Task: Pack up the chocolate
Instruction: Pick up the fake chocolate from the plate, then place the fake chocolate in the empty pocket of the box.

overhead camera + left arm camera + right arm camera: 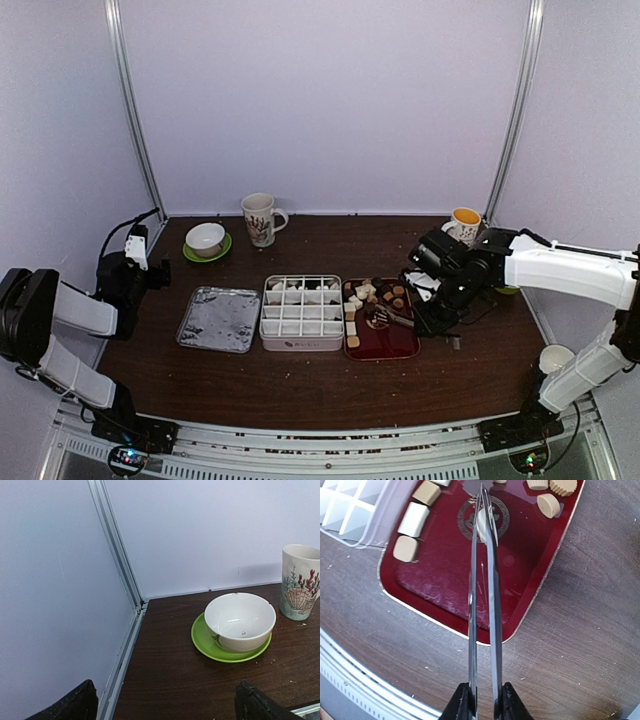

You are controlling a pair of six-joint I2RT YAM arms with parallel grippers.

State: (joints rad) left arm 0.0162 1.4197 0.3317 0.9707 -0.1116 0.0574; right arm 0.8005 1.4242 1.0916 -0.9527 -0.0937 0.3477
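Over tray [445,580] | right pincer [482,702] clamps tongs [493,605] | chocolate [482,525] nipped, long axis along tongs | left pincer [165,702] wide

Left arm [70,320] folded at the table's left edge, left gripper [167,702] spread wide, right arm [560,265] reaching inward, right gripper [482,702] seemingly squeezing metal tongs [492,610]

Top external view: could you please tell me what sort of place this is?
Likely a robot test cell: plain pale wall panels with metal corner posts enclose a dark brown wooden table, and two white-and-black robot arms are bolted at its near edge.
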